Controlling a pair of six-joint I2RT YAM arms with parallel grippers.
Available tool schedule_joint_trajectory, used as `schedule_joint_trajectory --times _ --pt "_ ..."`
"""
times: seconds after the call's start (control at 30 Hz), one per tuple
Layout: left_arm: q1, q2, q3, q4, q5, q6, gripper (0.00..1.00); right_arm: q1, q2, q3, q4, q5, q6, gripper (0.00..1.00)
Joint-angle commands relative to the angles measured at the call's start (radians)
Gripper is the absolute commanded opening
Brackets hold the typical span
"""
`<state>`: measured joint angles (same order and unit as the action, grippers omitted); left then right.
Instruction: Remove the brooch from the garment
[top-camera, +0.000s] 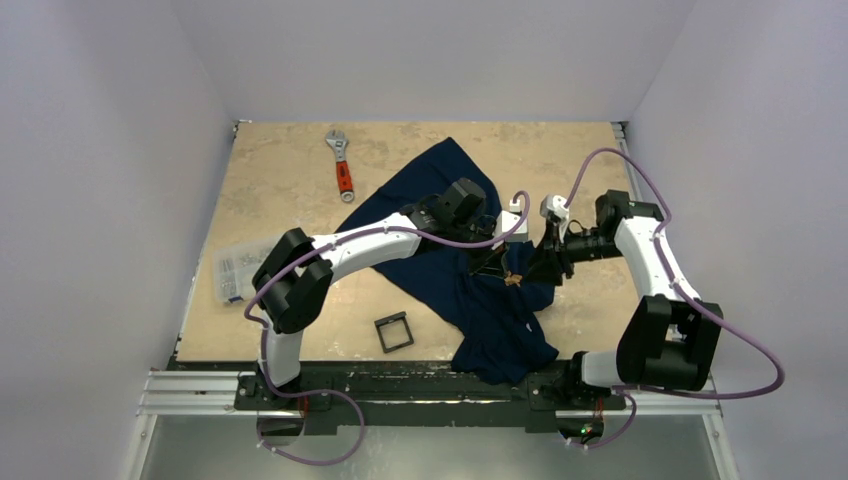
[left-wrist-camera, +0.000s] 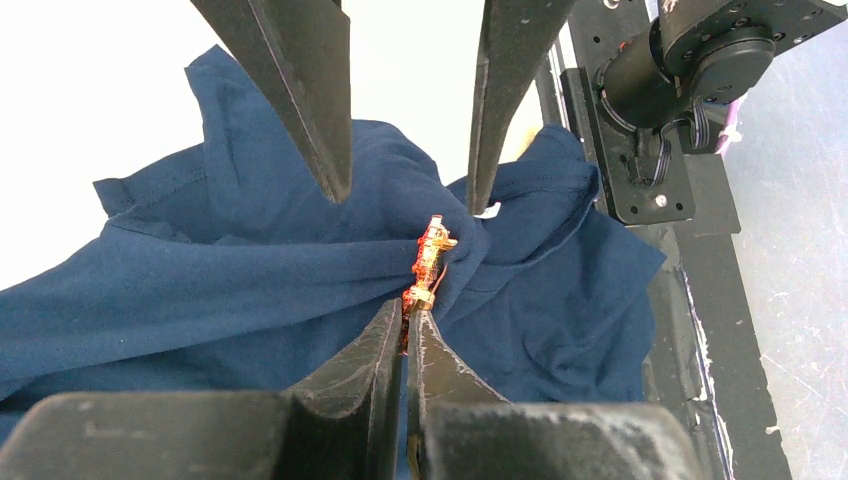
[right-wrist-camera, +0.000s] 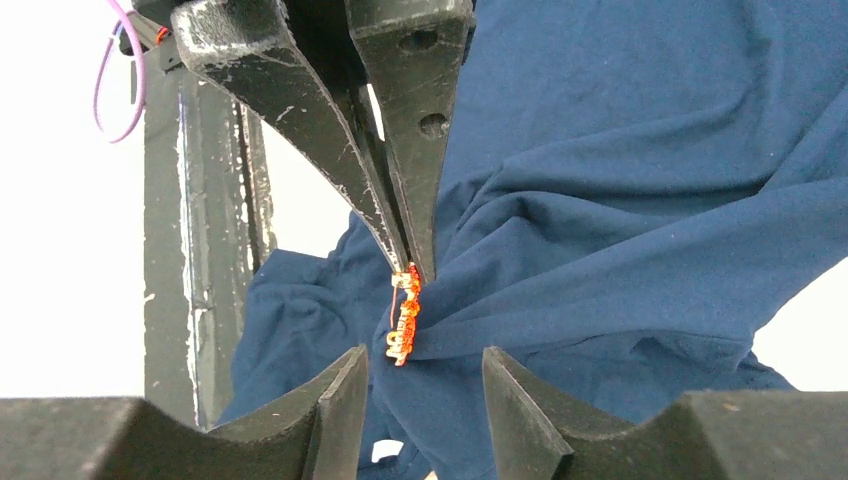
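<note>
Left tool (left-wrist-camera: 405, 318) on brooch (left-wrist-camera: 432, 258) (arm (top-camera: 368, 246) outstretched)

The left gripper (left-wrist-camera: 405, 322) has its fingers (left-wrist-camera: 360, 370) pressed together on the lower end of the orange-gold brooch (left-wrist-camera: 430, 262). The brooch stands nearly upright on a raised fold of the navy shirt (left-wrist-camera: 230, 290). Opposite, the right gripper (left-wrist-camera: 409, 200) points in with its fingers (left-wrist-camera: 305, 100) spread apart, their tips near the brooch's upper end.
</note>
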<state>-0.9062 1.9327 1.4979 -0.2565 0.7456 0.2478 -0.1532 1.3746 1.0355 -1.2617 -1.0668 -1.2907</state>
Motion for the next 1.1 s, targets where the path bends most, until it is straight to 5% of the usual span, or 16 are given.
schedule_joint_trajectory --times 0.0,0.47,0.73,0.87,1.07 --pt "-0.004 -0.003 0.039 0.027 0.053 -0.016 0.00 0.022 -0.014 0.009 0.051 -0.017 0.034 0.48" --pt "-0.004 0.007 0.047 0.037 0.058 -0.039 0.00 0.102 -0.027 -0.015 0.118 0.012 0.093 0.44" --pt "-0.003 0.002 0.048 0.046 0.057 -0.052 0.00 0.103 -0.013 -0.023 0.135 0.046 0.102 0.29" --pt "-0.002 -0.001 0.046 0.052 0.051 -0.054 0.00 0.104 -0.001 -0.010 0.118 0.058 0.101 0.39" --pt "-0.003 0.002 0.050 0.054 0.058 -0.061 0.00 0.104 0.003 -0.012 0.117 0.073 0.099 0.41"
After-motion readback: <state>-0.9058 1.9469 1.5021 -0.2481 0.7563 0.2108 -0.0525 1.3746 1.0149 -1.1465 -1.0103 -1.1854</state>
